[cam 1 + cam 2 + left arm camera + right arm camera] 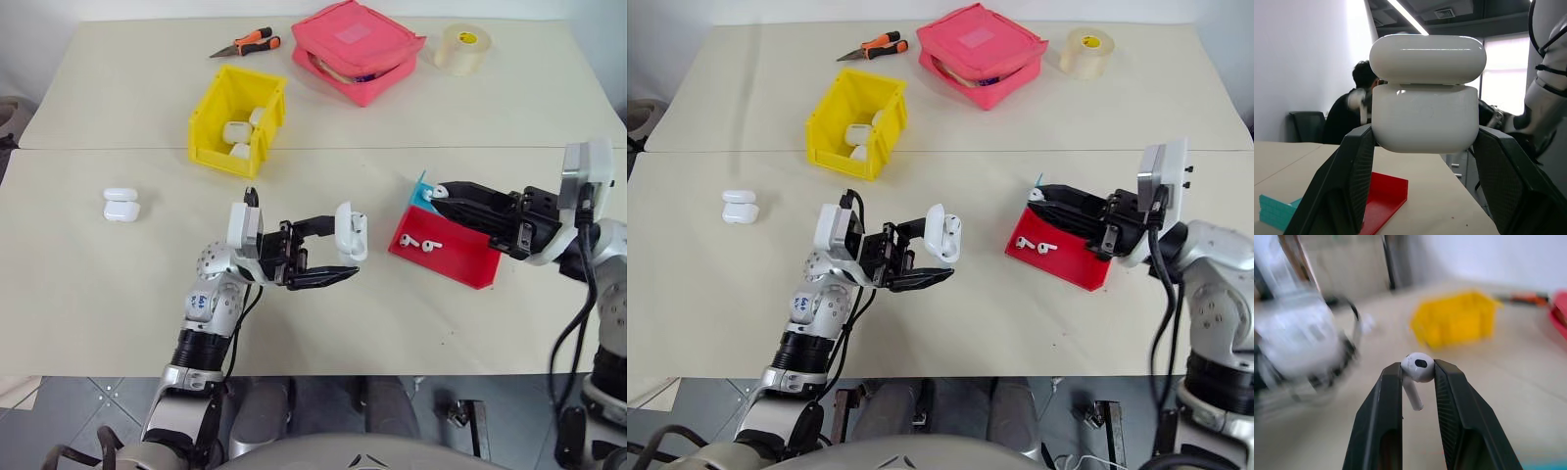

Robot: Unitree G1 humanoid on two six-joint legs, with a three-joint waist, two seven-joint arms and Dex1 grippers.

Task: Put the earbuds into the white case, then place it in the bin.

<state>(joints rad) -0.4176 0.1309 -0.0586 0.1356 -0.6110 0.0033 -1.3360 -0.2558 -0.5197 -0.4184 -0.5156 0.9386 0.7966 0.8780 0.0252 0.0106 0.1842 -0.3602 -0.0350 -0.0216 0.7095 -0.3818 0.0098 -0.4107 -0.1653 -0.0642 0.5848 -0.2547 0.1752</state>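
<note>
My left gripper (pixel 345 247) is shut on the white case (pixel 351 232), holding it above the table's middle; in the left wrist view the case (pixel 1425 117) sits between both fingers with its lid wide open. To the right, my right gripper (pixel 438 193) is shut on one earbud (pixel 1418 368), pinched by its head with the stem hanging, above the left end of the red and teal tray (pixel 465 259). Two more earbuds (pixel 419 242) lie in that tray. The yellow bin (pixel 211 110) stands farther back on the left and holds white cases.
Another white case (pixel 120 204) lies on the table at the left. A pink zip pouch (pixel 358 49), a tape roll (pixel 462 49) and orange-handled pliers (pixel 247 43) sit along the far edge. A person (pixel 1352 117) is seated in the background.
</note>
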